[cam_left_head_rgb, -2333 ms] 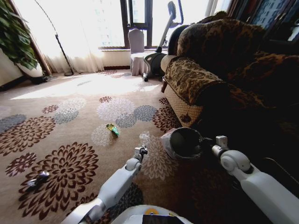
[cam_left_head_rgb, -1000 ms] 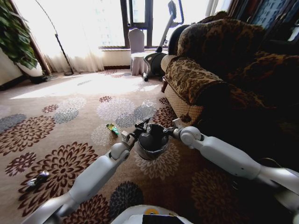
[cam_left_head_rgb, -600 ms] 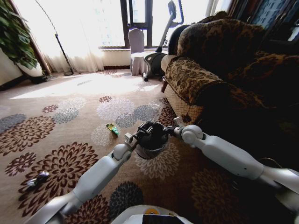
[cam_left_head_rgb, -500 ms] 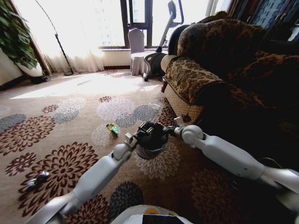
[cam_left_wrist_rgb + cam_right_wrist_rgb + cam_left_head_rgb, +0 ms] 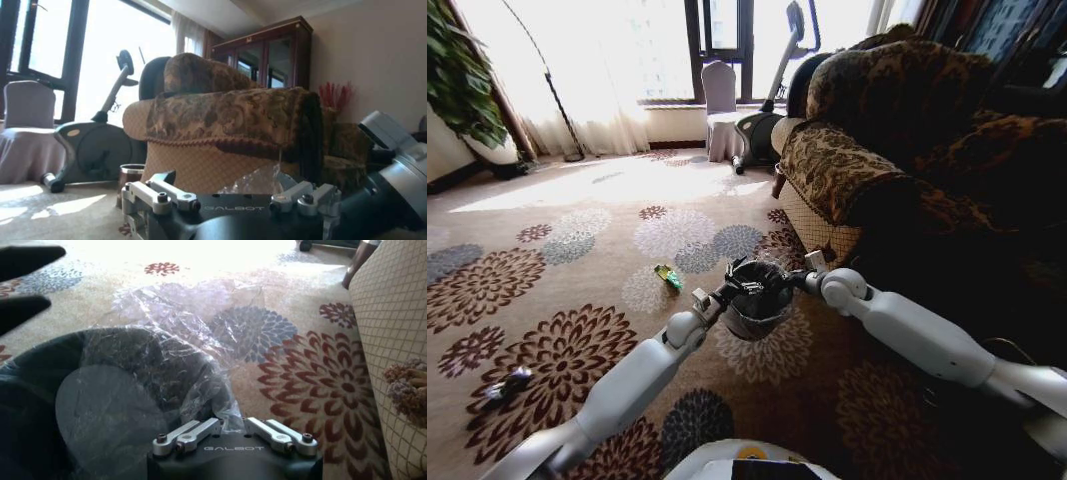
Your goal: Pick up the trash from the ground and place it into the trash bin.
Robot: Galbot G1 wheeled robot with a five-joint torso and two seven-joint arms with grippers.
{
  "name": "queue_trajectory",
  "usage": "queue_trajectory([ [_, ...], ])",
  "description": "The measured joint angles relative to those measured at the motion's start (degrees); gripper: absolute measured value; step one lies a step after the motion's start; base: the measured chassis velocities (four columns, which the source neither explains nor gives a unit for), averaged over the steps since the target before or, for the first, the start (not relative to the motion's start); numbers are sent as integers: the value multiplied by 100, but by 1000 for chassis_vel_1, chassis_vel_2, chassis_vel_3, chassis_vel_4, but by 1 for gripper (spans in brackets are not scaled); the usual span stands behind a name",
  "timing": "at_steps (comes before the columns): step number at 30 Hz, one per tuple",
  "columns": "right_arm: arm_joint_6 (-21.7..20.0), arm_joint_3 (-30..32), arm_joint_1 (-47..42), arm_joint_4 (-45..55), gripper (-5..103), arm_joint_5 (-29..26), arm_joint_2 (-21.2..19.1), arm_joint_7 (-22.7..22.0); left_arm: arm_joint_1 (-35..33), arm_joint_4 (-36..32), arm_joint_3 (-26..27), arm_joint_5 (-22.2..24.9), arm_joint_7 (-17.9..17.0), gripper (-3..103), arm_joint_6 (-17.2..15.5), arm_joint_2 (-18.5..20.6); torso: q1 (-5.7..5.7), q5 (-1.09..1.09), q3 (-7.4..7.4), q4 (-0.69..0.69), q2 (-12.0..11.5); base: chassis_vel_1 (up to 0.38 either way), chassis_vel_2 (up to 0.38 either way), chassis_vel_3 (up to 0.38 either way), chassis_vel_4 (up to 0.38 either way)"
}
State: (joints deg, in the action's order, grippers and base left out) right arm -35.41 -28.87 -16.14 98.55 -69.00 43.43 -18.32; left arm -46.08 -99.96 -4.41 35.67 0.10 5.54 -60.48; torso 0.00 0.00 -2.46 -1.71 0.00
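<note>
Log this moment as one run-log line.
trash bin lifted | right end effector shut on liner | left end effector over bin | green wrapper on carpet

This is a home living room. A floral-patterned carpet (image 5: pixel 577 260) covers the floor, and a large sofa (image 5: pixel 897 150) draped in ornate brown-and-gold fabric stands on it, with tall bright windows (image 5: pixel 727 40) and pale curtains (image 5: pixel 587 80) behind. An exercise bike (image 5: pixel 772 100), a covered chair (image 5: pixel 720 110), a potted plant (image 5: pixel 462 80) and a dark wooden glass-fronted cabinet (image 5: pixel 267 55) complete the domestic setting.
</note>
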Motion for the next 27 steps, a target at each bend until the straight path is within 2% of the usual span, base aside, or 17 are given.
queue_trajectory([
  [1,0,0,0,0,1,0,0,0,0,0,0,0,0,100,0,0,0,0,0,0,0,0,0,0,0],
  [3,0,73,-94,-12,1,63,-41,39,5,-125,144,214,-507,100,-324,-69,0,1,0,1,0,0,0,0,0],
  [5,0,310,-340,21,1,109,-105,53,-11,-189,474,647,-1681,100,-935,-194,0,0,0,4,0,0,0,0,0],
  [6,0,310,-340,21,1,109,-105,53,-11,-189,474,647,-1681,100,-935,-194,0,0,0,4,0,0,0,0,0],
  [8,-15,605,-615,142,1,110,-163,42,-138,-107,853,1032,-2270,100,-1347,-193,0,1,0,1,0,0,0,0,0],
  [9,-16,763,-783,201,1,119,-190,3,-220,-62,981,1131,-2422,100,-1466,-159,0,0,0,-1,0,0,0,0,0],
  [12,-14,913,-968,263,1,152,-212,-28,-307,-23,1087,1182,-2533,100,-1566,-124,0,-1,0,-1,0,0,0,0,0],
  [15,-13,1266,-1397,397,1,346,-282,20,-695,192,1462,1190,-2603,100,-1740,-42,0,-2,0,2,0,0,0,0,0],
  [21,-3,1593,-1688,341,1,608,-322,232,-1162,611,1831,1082,-2436,100,-1706,-36,0,-2,0,-2,0,0,0,0,0],
  [27,-83,1727,-1784,308,1,669,-365,284,-1368,691,1970,1077,-2399,100,-1709,-29,0,0,1,2,0,0,0,0,0],
])
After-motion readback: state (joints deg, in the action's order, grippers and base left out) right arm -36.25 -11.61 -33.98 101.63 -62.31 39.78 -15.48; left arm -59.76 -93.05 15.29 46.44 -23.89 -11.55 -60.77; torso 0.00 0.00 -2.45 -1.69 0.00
